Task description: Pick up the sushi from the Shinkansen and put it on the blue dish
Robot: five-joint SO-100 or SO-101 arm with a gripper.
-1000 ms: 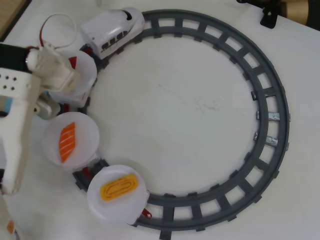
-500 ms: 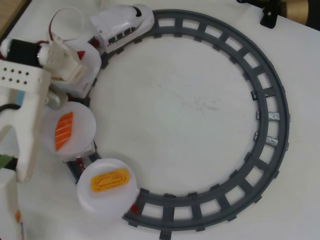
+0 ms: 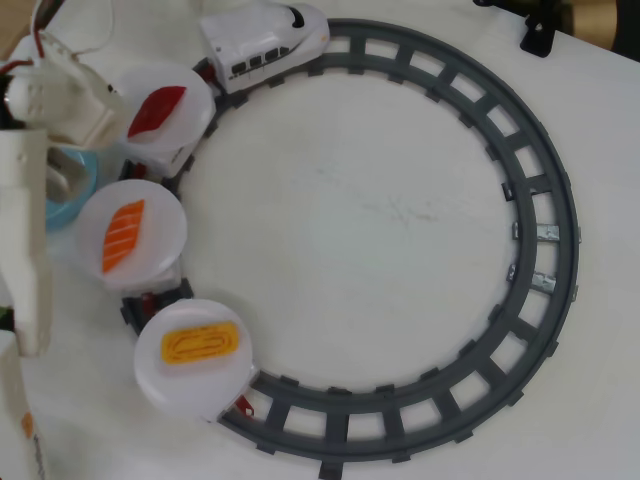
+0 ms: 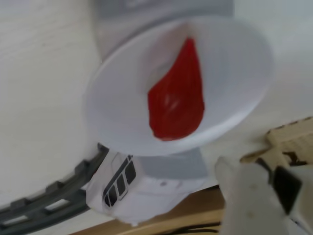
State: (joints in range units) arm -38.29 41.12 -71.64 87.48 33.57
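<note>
A dark grey plastic ring of toy track lies on the white tabletop and takes up most of the overhead view. At its upper left sits the Shinkansen, a white toy bullet-train engine with a rounded nose and dark windows, and behind it three cars follow the curve downward, each topped by a round white plate. That makes three white plates, each holding one piece. The first white plate, nearest the engine, carries a dark red diamond-shaped piece, which the wrist view shows blurred and close above the engine's windows. The middle white plate holds an orange piece with white stripes. The last white plate, at lower left, holds the sushi, a yellow-orange oblong with a looped swirl on top, lying flat near the plate's centre. One blue dish, round and glossy light blue, rests on the table just left of the cars, largely covered by the white arm. The gripper hangs over the dish's upper edge, beside the first plate; I cannot tell whether its fingers are apart or together.
</note>
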